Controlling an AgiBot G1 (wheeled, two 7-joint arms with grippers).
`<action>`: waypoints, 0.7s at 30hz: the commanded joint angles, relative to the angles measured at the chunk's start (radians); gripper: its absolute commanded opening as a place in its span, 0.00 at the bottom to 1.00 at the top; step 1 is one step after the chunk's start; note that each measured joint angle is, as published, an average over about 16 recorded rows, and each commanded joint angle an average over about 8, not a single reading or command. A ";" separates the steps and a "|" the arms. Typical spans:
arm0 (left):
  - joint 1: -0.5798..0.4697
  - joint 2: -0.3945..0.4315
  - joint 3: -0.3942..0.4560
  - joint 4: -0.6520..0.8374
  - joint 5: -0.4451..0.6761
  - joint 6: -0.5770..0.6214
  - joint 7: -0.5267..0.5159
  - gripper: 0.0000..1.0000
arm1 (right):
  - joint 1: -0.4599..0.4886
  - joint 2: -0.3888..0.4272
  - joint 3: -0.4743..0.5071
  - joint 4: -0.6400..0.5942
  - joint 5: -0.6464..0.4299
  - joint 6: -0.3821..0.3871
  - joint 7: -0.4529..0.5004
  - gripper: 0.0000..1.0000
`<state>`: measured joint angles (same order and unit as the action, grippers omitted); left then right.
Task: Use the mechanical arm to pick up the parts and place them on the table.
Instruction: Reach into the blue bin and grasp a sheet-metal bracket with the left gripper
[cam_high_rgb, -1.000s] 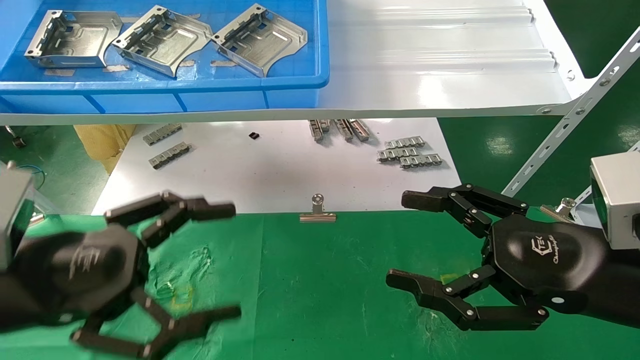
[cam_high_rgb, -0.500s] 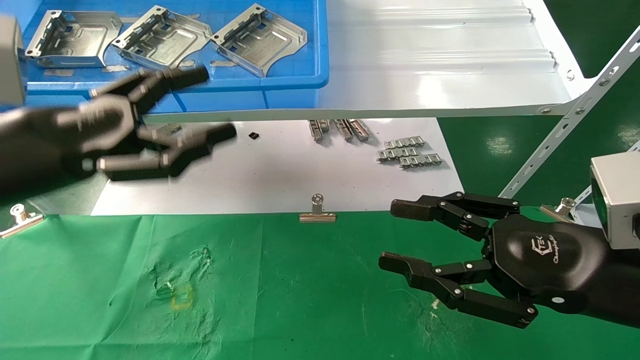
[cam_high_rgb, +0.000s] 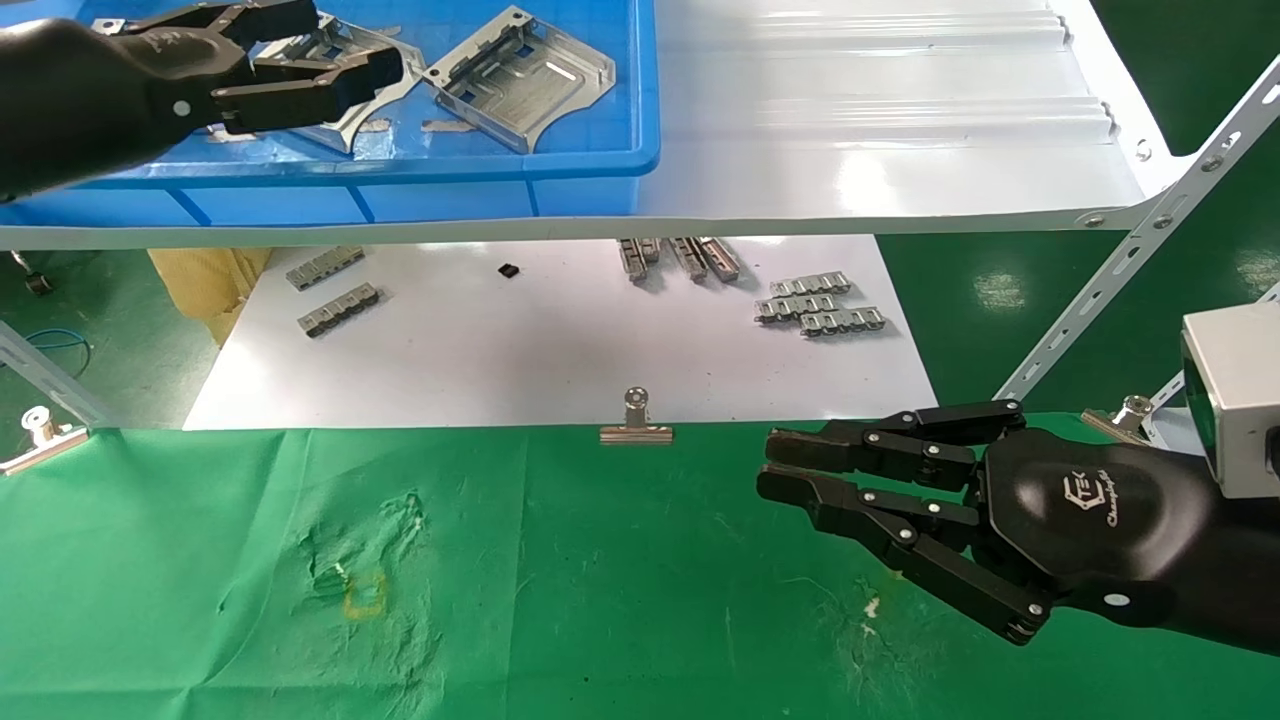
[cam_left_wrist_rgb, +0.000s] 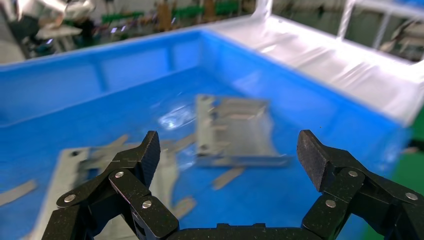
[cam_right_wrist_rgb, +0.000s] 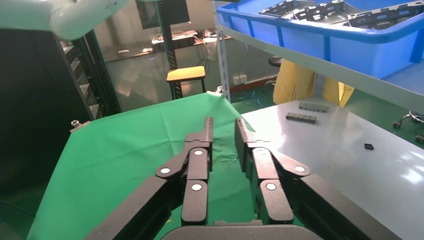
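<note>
Green table (cam_high_rgb: 600, 600) underlies narrowed right gripper (cam_high_rgb: 770, 468); left gripper (cam_left_wrist_rgb: 227, 152) spreads wide over parts (cam_left_wrist_rgb: 235, 131).

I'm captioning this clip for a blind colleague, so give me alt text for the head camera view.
The left gripper hangs open over silver sheet-metal parts in a blue bin on a white shelf. The right gripper, nearly shut and empty, hovers above the green cloth table, with small ridged metal strips on a white sheet between.

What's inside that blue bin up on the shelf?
The blue bin holds silver parts: one lies in plain view, another shows partly beneath the open left gripper hovering over it. Anything farther left is hidden by the arm.
</note>
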<state>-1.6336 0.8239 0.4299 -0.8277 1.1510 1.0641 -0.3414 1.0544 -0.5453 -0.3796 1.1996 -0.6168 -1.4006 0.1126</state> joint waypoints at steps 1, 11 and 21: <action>-0.053 0.009 0.033 0.036 0.060 -0.015 -0.030 1.00 | 0.000 0.000 0.000 0.000 0.000 0.000 0.000 0.00; -0.236 0.052 0.101 0.239 0.185 0.027 0.005 1.00 | 0.000 0.000 0.000 0.000 0.000 0.000 0.000 0.00; -0.336 0.101 0.127 0.452 0.237 0.033 0.112 0.60 | 0.000 0.000 0.000 0.000 0.000 0.000 0.000 0.00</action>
<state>-1.9634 0.9248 0.5549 -0.3793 1.3854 1.0922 -0.2308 1.0544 -0.5453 -0.3796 1.1996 -0.6168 -1.4006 0.1125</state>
